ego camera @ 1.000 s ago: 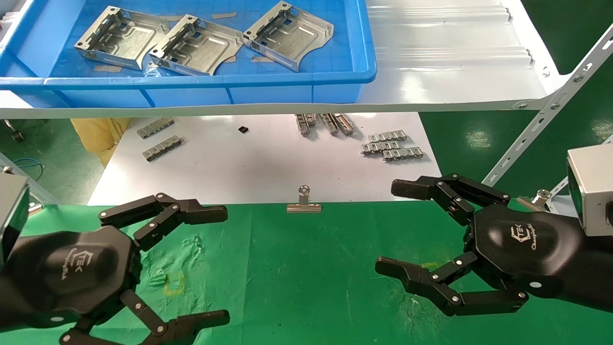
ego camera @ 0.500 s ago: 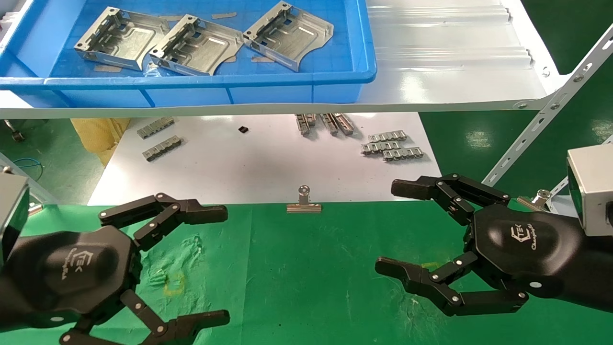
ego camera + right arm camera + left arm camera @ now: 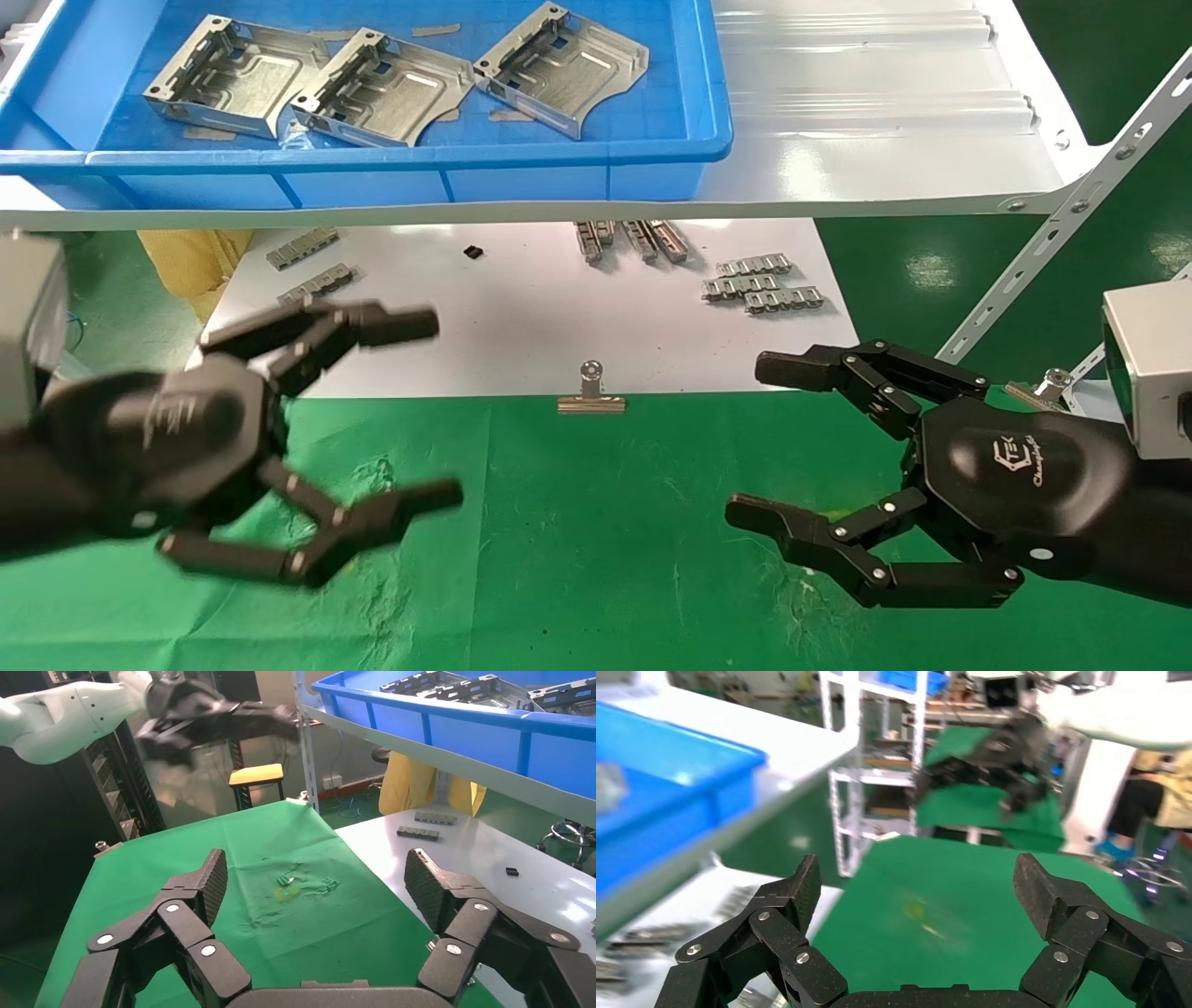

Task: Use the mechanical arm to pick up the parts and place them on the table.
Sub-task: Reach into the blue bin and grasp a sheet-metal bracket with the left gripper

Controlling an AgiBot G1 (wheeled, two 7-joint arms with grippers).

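Three silver sheet-metal parts lie side by side in the blue tray [image 3: 400,158] on the upper shelf: left part [image 3: 237,73], middle part [image 3: 380,87], right part [image 3: 561,67]. My left gripper [image 3: 424,410] is open and empty, raised above the left side of the green table [image 3: 596,522], over its far edge. My right gripper [image 3: 759,443] is open and empty above the table's right side. In the left wrist view my left gripper [image 3: 916,881] shows the green cloth below. In the right wrist view my right gripper [image 3: 316,874] faces the cloth, with the parts [image 3: 450,685] far off.
A white board [image 3: 521,308] behind the table holds grey chain-like link strips [image 3: 759,284] and a small black piece [image 3: 473,251]. A silver binder clip [image 3: 590,391] holds the cloth's far edge. A white shelf [image 3: 885,121] with a slanted metal brace [image 3: 1071,205] stands at the right.
My left gripper has lifted and moved away from me toward the white board, still open. My right gripper has hardly moved. The parts lie as before.
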